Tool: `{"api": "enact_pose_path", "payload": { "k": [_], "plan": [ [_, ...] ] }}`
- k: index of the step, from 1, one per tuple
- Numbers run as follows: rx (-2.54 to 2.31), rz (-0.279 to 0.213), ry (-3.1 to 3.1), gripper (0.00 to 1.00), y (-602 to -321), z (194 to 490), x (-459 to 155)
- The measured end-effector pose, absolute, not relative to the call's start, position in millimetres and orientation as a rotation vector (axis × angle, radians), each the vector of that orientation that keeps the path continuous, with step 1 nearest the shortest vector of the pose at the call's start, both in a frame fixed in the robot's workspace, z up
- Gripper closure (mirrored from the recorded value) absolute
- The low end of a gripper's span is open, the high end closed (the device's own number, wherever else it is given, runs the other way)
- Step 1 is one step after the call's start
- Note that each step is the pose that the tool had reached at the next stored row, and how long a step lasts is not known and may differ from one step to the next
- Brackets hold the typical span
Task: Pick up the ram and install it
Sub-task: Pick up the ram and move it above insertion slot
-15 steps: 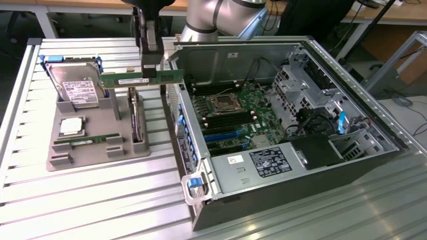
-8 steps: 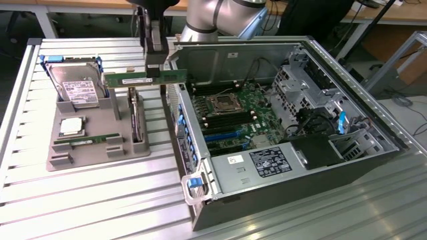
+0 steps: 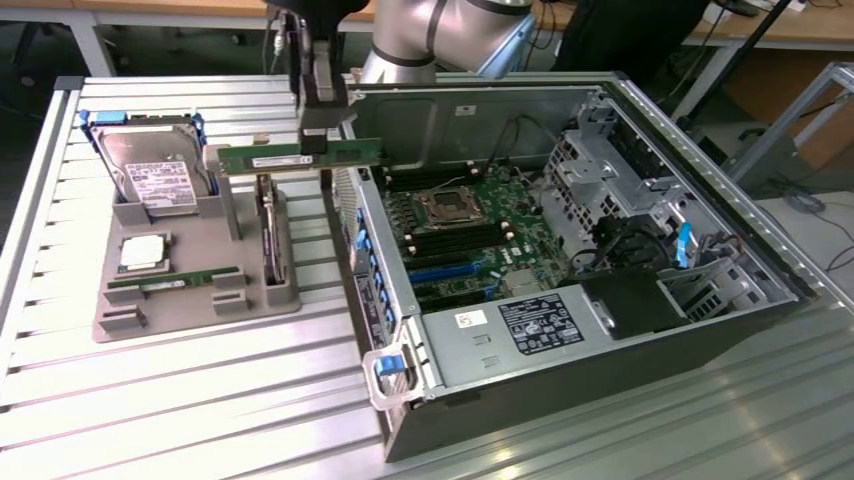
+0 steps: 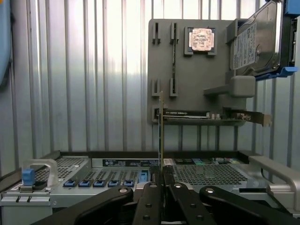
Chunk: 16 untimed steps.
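Observation:
The ram (image 3: 287, 158) is a long green stick with a white label. It hangs level in the air above the gap between the grey holder tray (image 3: 187, 310) and the open computer case (image 3: 400, 330). My gripper (image 3: 320, 143) is shut on the ram's top edge near its middle. In the wrist view the ram (image 4: 161, 131) is seen edge-on, rising from between the black fingers (image 4: 174, 190) of my gripper (image 4: 162, 180). The case's motherboard (image 3: 467, 235) lies to the exterior view's right of the ram.
On the tray sit a silver hard drive with blue rails (image 3: 154, 175), a square processor (image 3: 143, 252), a second green stick (image 3: 174, 280) and an upright card (image 3: 274, 240). The case wall with blue clips (image 3: 367, 270) stands close below the ram. Ribbed metal tabletop (image 3: 160, 400) surrounds them.

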<state>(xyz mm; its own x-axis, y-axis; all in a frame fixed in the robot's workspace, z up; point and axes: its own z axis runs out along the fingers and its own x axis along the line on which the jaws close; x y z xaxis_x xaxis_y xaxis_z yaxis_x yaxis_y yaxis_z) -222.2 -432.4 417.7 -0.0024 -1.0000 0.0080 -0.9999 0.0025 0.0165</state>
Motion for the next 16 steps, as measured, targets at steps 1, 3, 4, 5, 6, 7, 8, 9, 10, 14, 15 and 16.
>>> {"api": "enact_pose_path", "payload": {
  "k": [1, 3, 4, 5, 6, 7, 8, 9, 10, 14, 15, 16],
  "plan": [
    [2.206, -0.009, -2.212, 0.88, -432, 418, -222],
    [2.207, -0.009, -2.212, 0.88, -432, 418, -220],
    [2.207, -0.009, -2.212, 0.88, -432, 418, -220],
    [2.207, -0.010, -2.212, 0.88, -432, 418, -219],
    [2.207, -0.009, -2.212, 0.88, -432, 418, -218],
    [2.207, -0.009, -2.212, 0.88, -432, 418, -218],
    [2.207, -0.009, -2.212, 0.88, -432, 418, -217],
    [2.207, -0.009, -2.212, 0.88, -432, 418, -217],
    [2.207, -0.010, -2.212, 0.88, -432, 418, -216],
    [2.207, -0.010, -2.211, 0.88, -432, 418, -211],
    [2.207, -0.010, -2.211, 0.88, -432, 418, -210],
    [2.207, -0.010, -2.211, 0.88, -432, 418, -209]
  ]
}}
